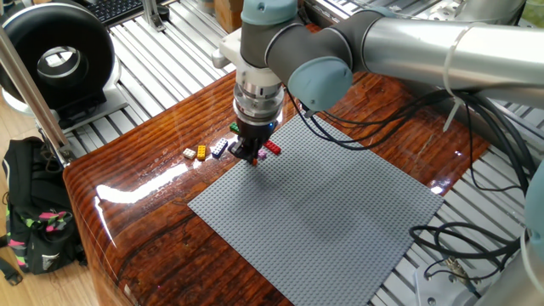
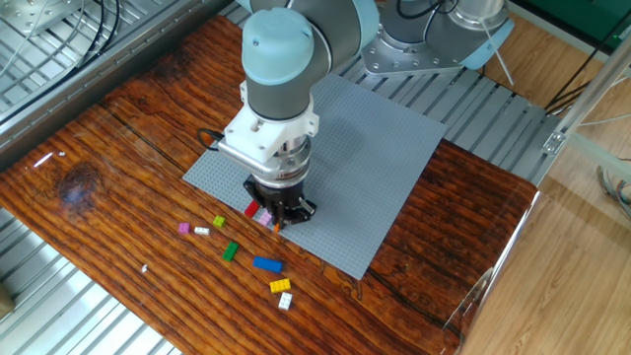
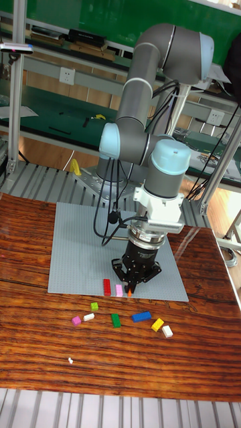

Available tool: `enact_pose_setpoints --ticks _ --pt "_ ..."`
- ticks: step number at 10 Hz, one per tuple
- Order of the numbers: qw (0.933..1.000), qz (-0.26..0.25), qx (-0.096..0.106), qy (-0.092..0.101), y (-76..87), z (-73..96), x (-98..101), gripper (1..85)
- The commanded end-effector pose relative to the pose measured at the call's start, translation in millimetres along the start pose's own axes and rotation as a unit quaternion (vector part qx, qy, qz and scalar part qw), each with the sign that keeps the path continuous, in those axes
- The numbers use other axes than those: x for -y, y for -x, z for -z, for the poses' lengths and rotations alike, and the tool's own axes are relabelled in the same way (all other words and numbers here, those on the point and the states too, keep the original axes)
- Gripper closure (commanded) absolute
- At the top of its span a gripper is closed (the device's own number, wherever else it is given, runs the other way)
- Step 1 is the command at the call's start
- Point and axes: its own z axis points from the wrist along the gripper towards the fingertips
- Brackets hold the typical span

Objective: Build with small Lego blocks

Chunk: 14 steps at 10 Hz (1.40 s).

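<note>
- Gripper pointed straight down over the near edge of the grey baseplate, tips at the plate surface; also seen at and.
- Fingers closed on a tiny orange block, visible as a sliver between the tips at; too small to tell its long axis.
- Red block on the baseplate edge just left of the gripper in the tall view, long axis running front to back across the plate edge; again at.
- Pink block between the red one and the orange one, close to both, long axis parallel to the red block's.
- Loose blocks on the wooden table in front of the plate, apart from one another:
- Blue block, long axis roughly along the plate's edge, slightly tilted; at in the other fixed view.
- Green block, long axis pointing away from the plate edge.
- Yellow block and white block near each other, both lying diagonally.
- Small lime block, short white piece and purple-pink block clustered further left; orientation hard to read at this size.
- Black backpack on the floor beside the table in one fixed view.
</note>
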Motion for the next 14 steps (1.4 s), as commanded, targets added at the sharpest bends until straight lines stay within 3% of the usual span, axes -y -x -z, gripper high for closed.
enact_pose_setpoints --ticks 1,7,10,11,12,14 --pt "1.0000 -0.005 0.001 0.007 2.3 0.6 -1.3 84.0" --pt "0.9999 -0.009 0.001 0.006 1.9 -5.9 -2.1 84.0" --pt "0.9996 -0.003 -0.021 -0.018 -9.3 17.1 12.8 83.7" --pt "0.9994 0.004 -0.027 -0.020 -9.9 18.9 11.5 78.0" --pt "0.9991 0.024 -0.035 -0.006 -10.3 14.7 -0.9 56.0" --pt "0.9991 0.024 -0.035 -0.006 -4.9 9.5 -11.1 43.0"
